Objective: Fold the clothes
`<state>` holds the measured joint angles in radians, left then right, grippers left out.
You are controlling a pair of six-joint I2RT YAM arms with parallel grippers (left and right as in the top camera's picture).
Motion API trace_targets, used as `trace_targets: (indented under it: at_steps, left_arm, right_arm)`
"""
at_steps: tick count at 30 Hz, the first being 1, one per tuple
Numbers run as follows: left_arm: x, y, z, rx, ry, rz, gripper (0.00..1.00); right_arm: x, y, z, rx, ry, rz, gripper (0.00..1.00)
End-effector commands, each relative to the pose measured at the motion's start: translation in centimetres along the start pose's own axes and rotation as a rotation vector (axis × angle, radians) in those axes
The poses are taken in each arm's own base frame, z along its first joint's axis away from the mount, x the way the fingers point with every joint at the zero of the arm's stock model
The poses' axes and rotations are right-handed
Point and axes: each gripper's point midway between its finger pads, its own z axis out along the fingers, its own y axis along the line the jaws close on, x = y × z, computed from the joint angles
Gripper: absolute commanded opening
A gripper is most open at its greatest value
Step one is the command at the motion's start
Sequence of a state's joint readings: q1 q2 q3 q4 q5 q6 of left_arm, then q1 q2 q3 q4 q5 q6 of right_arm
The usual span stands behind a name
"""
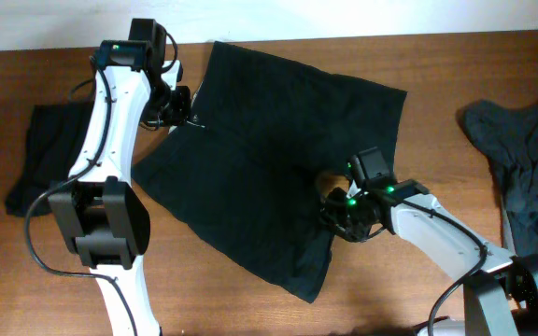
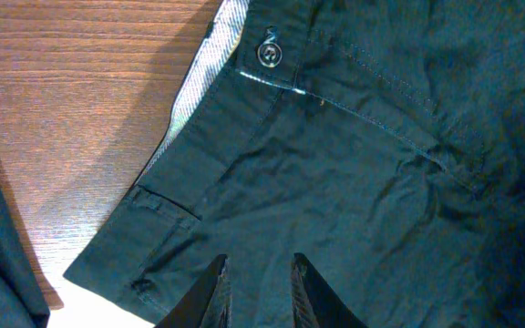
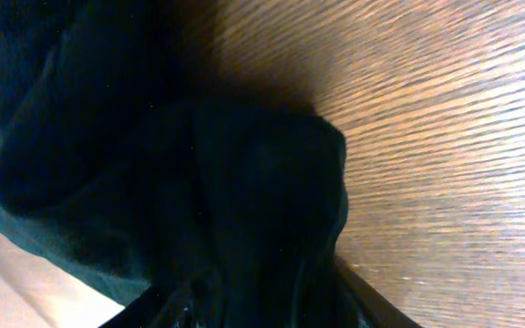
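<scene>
Right claw [image 1: 348,213]: near-right part of the surface [image 1: 437,65], at the shorts' near-right edge. In the wrist view a dark wad of cloth fills the space between the jaws. Cannot tell whether it is grasped or let go.
Shorts [image 1: 269,140]: black, spread wide and mostly flat across the middle of the surface, skewed. One corner points to the near edge and the waistband [image 2: 199,91] lies toward the far-left.
Left claw [image 2: 255,273]: over the waistband end on the far-left side, fingers narrowly parted, nothing seen between them, so released.
Button [image 2: 269,53]: on the waistband, just beside its pale lining strip.
Dark heap [image 1: 40,154]: crumpled at the left edge, apart from the shorts.
Grey heap [image 1: 526,159]: crumpled at the right edge, well apart.
Handling (judgement): light woven cloth, limp, drapes and wrinkles when lifted. It is not fragile, and it slides easily on the wood.
Hold points (judgement): the waistband and hem corners are stiffer and doubled, so they suit a pinch. Mid-panel grabs would only bunch it.
Risk (judgement): an uneven lift drags the whole piece askew.
</scene>
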<state>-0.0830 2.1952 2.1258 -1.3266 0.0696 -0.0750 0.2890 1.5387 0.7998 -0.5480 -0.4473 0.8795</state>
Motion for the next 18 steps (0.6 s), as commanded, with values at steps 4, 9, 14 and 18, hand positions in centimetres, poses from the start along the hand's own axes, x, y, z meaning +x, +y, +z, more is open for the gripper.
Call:
trace_targets:
  at_steps: [4,9,14,18]
  left_arm:
    - [-0.1,0.2,-0.1,-0.014,-0.006,-0.004,0.22]
    - [-0.1,0.2,-0.1,-0.014,-0.006,-0.004,0.23]
    - [-0.1,0.2,-0.1,-0.014,-0.006,-0.004,0.22]
    - [-0.1,0.2,-0.1,-0.014,-0.006,-0.004,0.22]
  right_arm:
    - [-0.9,-0.7,-0.4,-0.027,0.005,0.046,0.52]
    - [-0.9,-1.1,-0.1,-0.038,0.010,0.061,0.59]
    - [-1.0,-2.2,1.0,-0.067,-0.009,0.113,0.59]
    - [-1.5,-1.6,1.6,-0.185,-0.030,0.093,0.58]
